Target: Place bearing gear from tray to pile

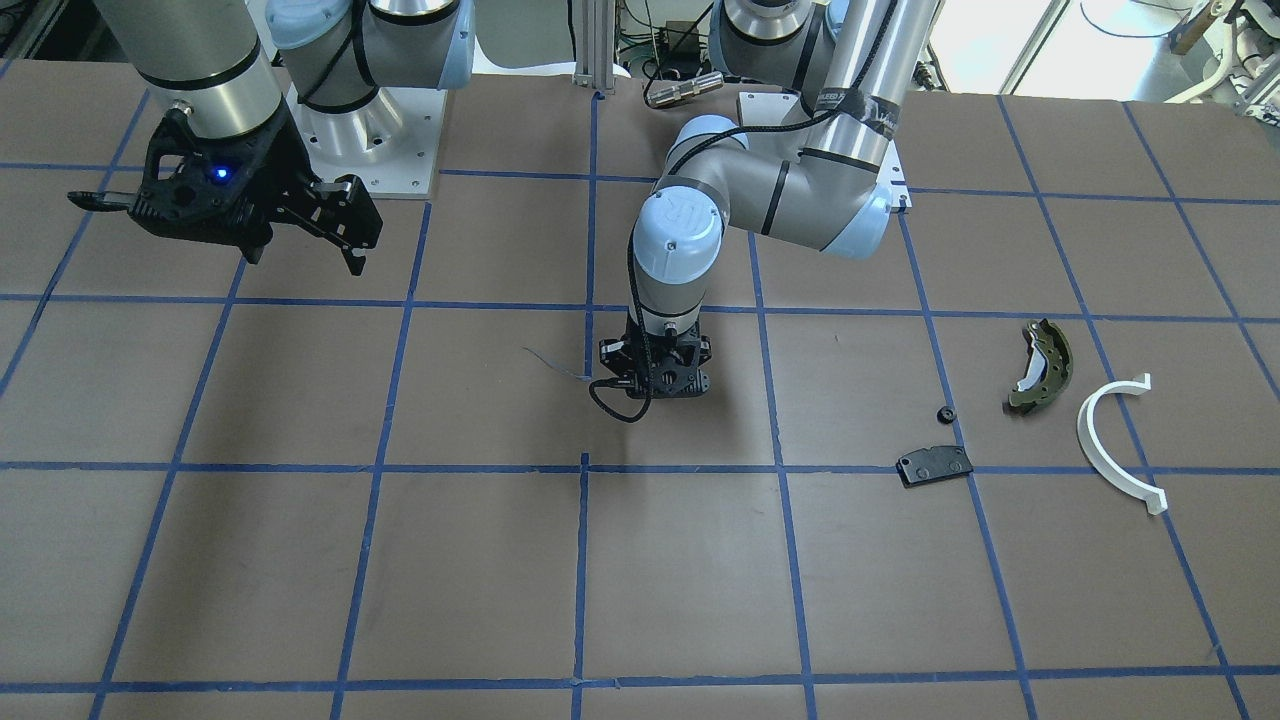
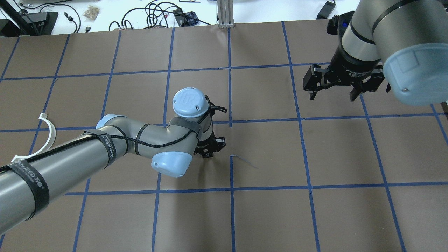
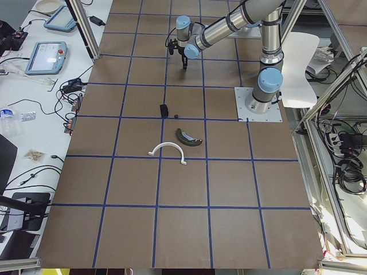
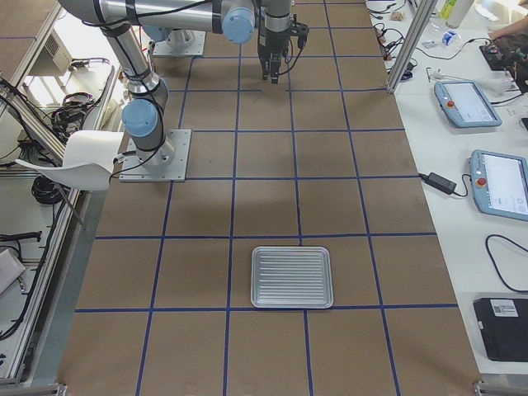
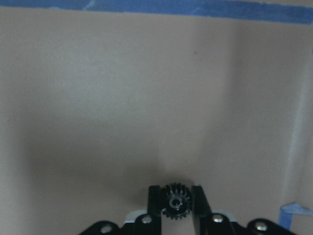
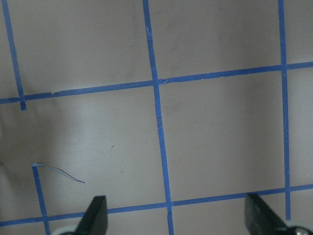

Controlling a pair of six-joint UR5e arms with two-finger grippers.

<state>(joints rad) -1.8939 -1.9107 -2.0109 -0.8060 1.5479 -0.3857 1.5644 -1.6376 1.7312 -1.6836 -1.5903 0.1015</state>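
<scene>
A small black bearing gear (image 5: 175, 203) is pinched between the two black fingers of my left gripper (image 5: 175, 201), just above the bare brown table. That left gripper (image 1: 655, 390) points straight down near the table's middle, well away from the pile. The pile lies towards my left: an olive brake shoe (image 1: 1042, 366), a white half-ring (image 1: 1115, 440) and a flat black pad (image 1: 935, 464), with a small black part (image 1: 944, 414) beside the pad. The silver ribbed tray (image 4: 290, 276) lies at my right end with nothing on it. My right gripper (image 2: 332, 91) hangs open and holds nothing.
Blue tape lines (image 1: 584, 470) divide the brown table into squares. A loose curl of tape (image 2: 245, 160) sticks up close to my left gripper. Cables and tablets (image 4: 499, 181) lie on the white bench beyond the table's far edge.
</scene>
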